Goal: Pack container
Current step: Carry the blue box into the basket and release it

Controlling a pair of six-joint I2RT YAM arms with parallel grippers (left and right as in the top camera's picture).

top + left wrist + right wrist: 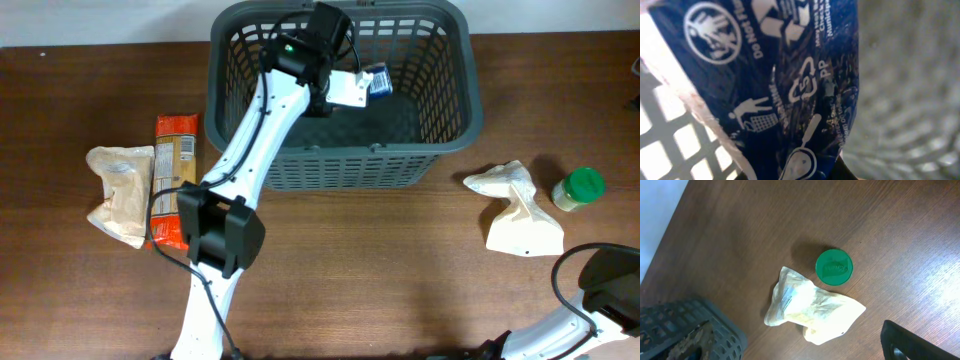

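While the left claw (350, 88) grips a blue packet (377, 80) over the container (350, 170), set far-centre on the surface (400, 270), it looks stiff, light, best held by its thick rim. The right claw (912, 340) is open.

Bag (120, 195) and packet (172, 180) left of the container (350, 168), pouch (520, 205) and jar (579, 188) on its right, one pack (375, 80) inside.

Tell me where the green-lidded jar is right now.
In the overhead view the green-lidded jar stands on the table at the far right, just beside the crumpled pale bag and well right of the basket.
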